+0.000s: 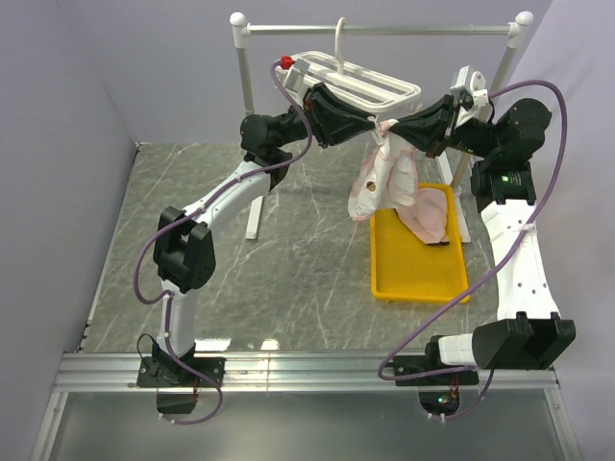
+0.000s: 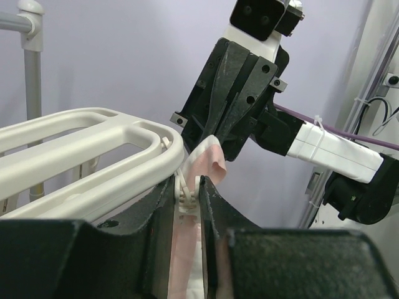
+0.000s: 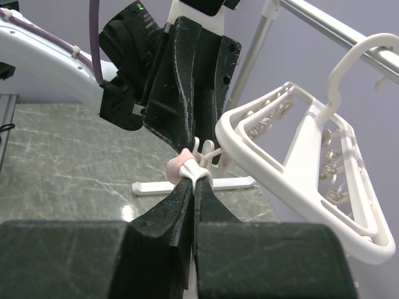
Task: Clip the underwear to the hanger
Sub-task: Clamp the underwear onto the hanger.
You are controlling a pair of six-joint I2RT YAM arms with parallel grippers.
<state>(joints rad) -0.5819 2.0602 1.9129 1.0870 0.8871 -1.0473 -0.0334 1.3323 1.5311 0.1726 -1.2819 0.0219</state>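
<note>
Purple wall (image 2: 124, 56), underwear (image 1: 386, 182) pinched in right gripper (image 3: 194, 182)

Plain lilac walls (image 1: 144, 58) close in a grey, white-veined marble-look table (image 1: 288, 279) under even light, with a metal strip (image 1: 317, 370) along its near edge and a grey rail stand (image 1: 423, 30) with white ball ends at the back.

readable text: nothing is showing anywhere
hanger (image 3: 305, 156): no lettering is showing
yellow tray (image 1: 413, 274): no label is showing
</note>
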